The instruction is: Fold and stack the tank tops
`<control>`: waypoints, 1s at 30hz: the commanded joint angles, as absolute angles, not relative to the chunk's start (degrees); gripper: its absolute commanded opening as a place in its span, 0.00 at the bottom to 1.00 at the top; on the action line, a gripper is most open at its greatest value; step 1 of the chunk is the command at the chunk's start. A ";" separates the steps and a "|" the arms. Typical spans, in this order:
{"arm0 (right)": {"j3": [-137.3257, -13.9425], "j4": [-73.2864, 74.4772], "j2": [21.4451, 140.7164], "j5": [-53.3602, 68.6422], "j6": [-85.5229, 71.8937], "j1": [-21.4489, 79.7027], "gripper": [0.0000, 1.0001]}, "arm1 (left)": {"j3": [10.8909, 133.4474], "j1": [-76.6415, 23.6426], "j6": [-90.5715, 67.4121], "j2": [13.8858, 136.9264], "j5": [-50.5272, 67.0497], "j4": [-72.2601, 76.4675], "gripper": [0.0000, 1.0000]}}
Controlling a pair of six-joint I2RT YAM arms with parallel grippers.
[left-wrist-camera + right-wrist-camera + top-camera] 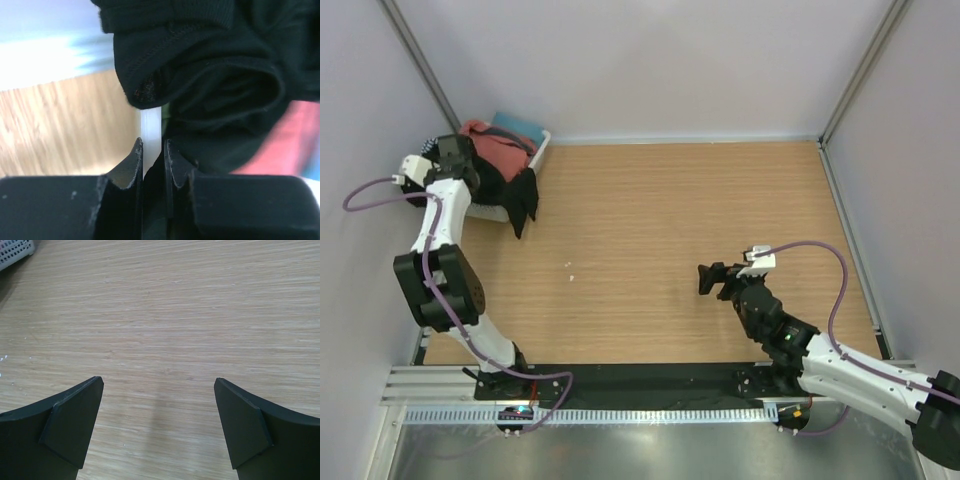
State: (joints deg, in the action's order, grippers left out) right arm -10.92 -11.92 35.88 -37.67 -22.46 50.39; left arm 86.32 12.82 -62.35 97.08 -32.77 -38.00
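Two tank tops sit at the far left corner of the table [670, 220], both at the white basket [542, 143]. You have the black tank top [518, 200] draped over the basket's near wall. Its long axis runs from the basket toward you, and its free end narrows to a point aimed at the near edge, slightly rightward. The rust-red tank top [498, 150] lies bunched inside the basket, just behind the black one and touching it, stretched roughly left to right; you cannot read where its straps point.

Your left gripper [455, 157] is at the basket's left side, right against the black cloth. From the left wrist view, its jaws stand almost together, clamped on the black cloth, with black folds bunched just over the tips.

Your right gripper [713, 279] hangs well apart from all this, over bare wood right of centre. Its jaws are spread wide and hold nothing, and it points left.
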 commanded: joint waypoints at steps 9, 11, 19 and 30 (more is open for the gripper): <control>-12.66 -13.71 35.95 -39.99 -22.94 50.36 1.00 | 86.82 13.80 -64.86 108.54 -28.22 -36.20 0.15; -12.66 -14.06 36.03 -40.08 -22.85 50.36 1.00 | 90.69 13.89 -65.21 110.39 -28.12 -41.55 0.40; -13.01 -14.24 37.53 -39.29 -23.20 50.36 1.00 | 95.27 13.97 -67.33 109.07 -29.97 -51.05 0.77; -13.45 -15.29 39.99 -38.23 -23.12 50.36 1.00 | 105.18 13.97 -65.04 111.17 -31.80 -55.63 1.00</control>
State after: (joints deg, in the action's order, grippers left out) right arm -10.98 -12.36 39.29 -37.91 -22.46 50.39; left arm 100.92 13.67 -65.63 111.26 -28.53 -53.76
